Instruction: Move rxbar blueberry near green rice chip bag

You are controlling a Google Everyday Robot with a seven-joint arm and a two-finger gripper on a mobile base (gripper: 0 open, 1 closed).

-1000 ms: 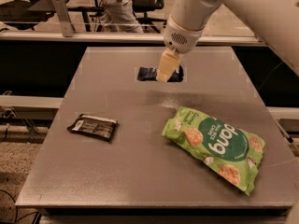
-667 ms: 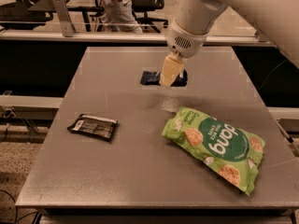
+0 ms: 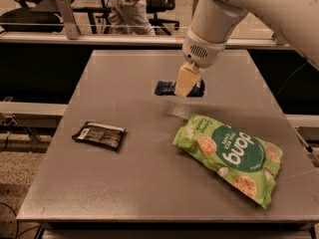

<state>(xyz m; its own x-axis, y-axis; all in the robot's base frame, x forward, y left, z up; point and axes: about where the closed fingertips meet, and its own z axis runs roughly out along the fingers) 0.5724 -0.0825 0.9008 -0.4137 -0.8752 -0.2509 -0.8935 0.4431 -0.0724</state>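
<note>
The blue bar (image 3: 163, 88) lies flat toward the desk's (image 3: 124, 193) far side, partly hidden by the gripper (image 3: 183, 87), which is above its middle; I cannot tell how far open it is. Nearer me, apart from the bar, the green bag (image 3: 229, 156) reads "dang" upside down. A dark packet (image 3: 99, 135) lies left.

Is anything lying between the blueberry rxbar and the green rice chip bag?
Nothing visible. Only table surface separates the rxbar blueberry from the green rice chip bag. The pincer is right over the bar, and the dark packet lies off to the left.
</note>
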